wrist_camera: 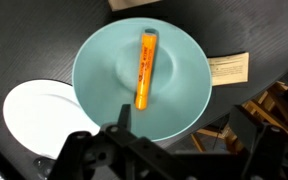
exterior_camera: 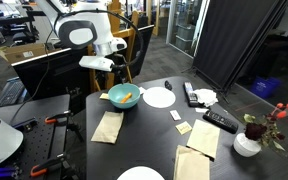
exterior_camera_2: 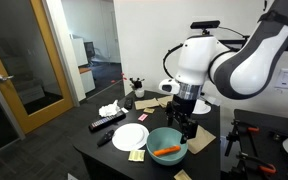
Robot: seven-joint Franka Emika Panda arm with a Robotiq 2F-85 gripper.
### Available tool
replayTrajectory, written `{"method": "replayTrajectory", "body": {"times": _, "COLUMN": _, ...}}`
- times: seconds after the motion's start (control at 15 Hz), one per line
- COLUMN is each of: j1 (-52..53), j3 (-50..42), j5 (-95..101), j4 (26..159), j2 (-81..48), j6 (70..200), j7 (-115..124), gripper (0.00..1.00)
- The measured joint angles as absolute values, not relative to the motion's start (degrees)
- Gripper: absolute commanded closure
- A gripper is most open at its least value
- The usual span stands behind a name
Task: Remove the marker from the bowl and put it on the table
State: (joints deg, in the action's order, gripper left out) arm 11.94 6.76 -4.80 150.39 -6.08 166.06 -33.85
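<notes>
The orange marker [wrist_camera: 145,68] lies inside the light-teal bowl [wrist_camera: 104,100], seen from straight above in the wrist view. It also shows in both exterior views [exterior_camera: 127,97] [exterior_camera_2: 165,150], lying in the bowl [exterior_camera: 115,98] [exterior_camera_2: 167,141] on the dark table [exterior_camera: 154,130] [exterior_camera_2: 109,152]. My gripper [wrist_camera: 184,105] [exterior_camera: 111,80] [exterior_camera_2: 187,126] hangs above the bowl's edge, open and empty, apart from the marker.
A white plate [wrist_camera: 36,115] [exterior_camera: 159,97] [exterior_camera_2: 130,137] lies beside the bowl. Tan napkins [exterior_camera: 108,126], black remotes [exterior_camera: 220,120] [exterior_camera_2: 107,122], a small card [wrist_camera: 228,68] and a flower vase [exterior_camera: 248,143] are on the table. A chair [exterior_camera: 136,52] stands behind it.
</notes>
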Motion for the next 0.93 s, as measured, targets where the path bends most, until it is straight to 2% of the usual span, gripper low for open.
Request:
{"method": "replayTrajectory", "body": {"times": 0.6, "j1": 10.2, "j3": 8.7, "j5": -4.4, "j4": 150.3, "j2": -6.8, "j6": 166.1, "j7": -33.7, "gripper": 0.00}}
{"method": "replayTrajectory", "body": {"times": 0.93, "j1": 9.3, "j3": 8.9, "j5": 3.2, "j4": 149.5, "j2": -9.4, "j6": 166.8, "j7": -29.5, "gripper": 0.00}}
